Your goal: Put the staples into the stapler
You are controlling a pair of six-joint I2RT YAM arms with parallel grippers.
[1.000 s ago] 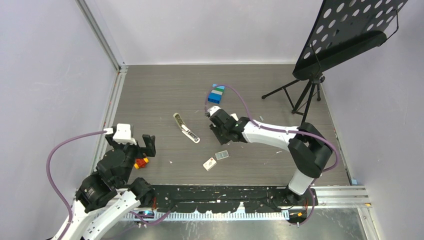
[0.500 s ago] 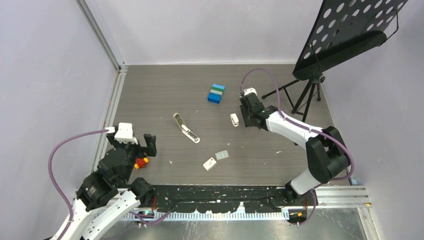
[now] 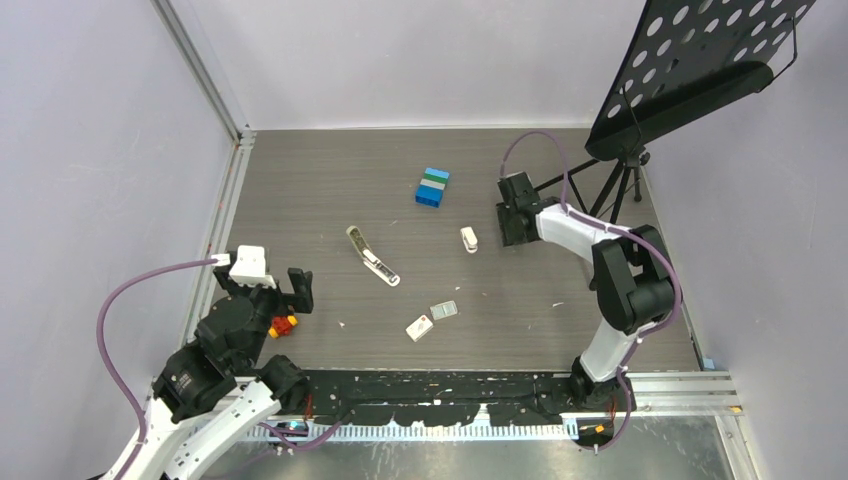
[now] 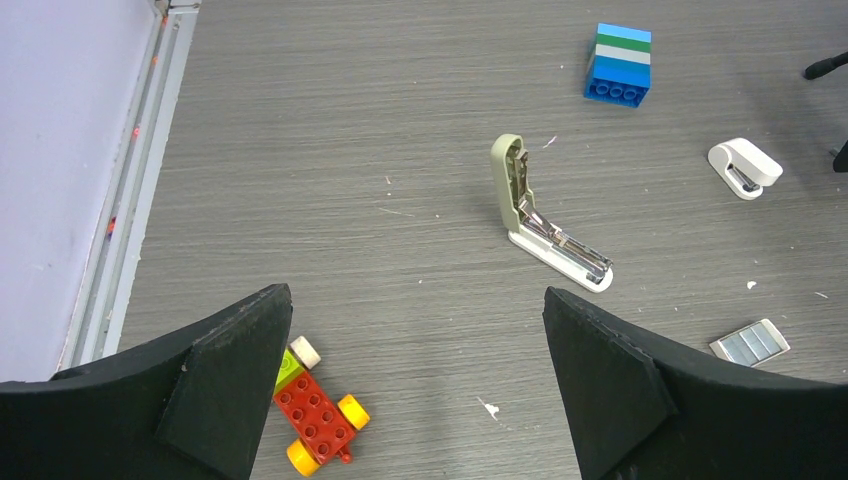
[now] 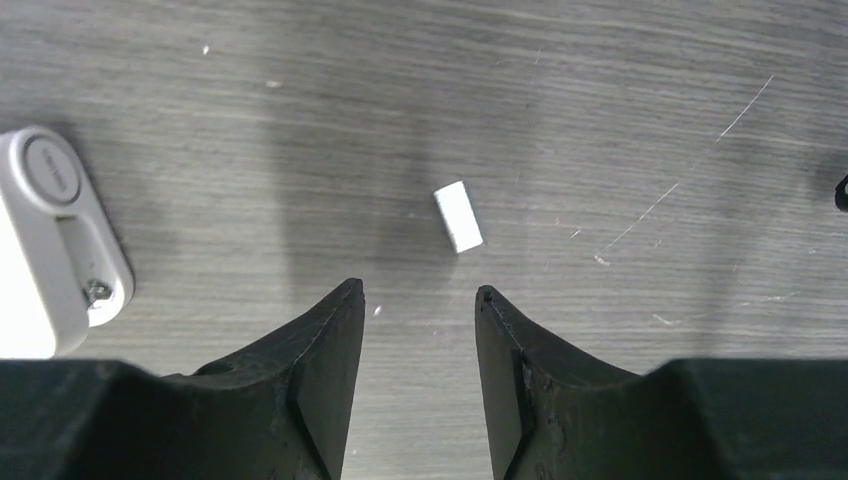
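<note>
- the slim olive-beige bar stapler (image 3: pixel 373 258) lies hinged open mid-frame, with the tiny white staple box (image 3: pixel 420 327) and silvery-grey insert (image 3: pixel 444 309) lower centre.
- the left gripper (image 4: pixel 416 292) has its fingers wide apart, the right gripper (image 5: pixel 419 288) narrowly apart; both are empty.
- risk: the right gripper, upper right, grabs the nearby stubby white object (image 5: pixel 60 240) instead.

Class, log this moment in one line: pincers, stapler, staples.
left pincer open, empty | right pincer open, empty | stapler hinged open, apart from both | staples on table, ungrasped
</note>
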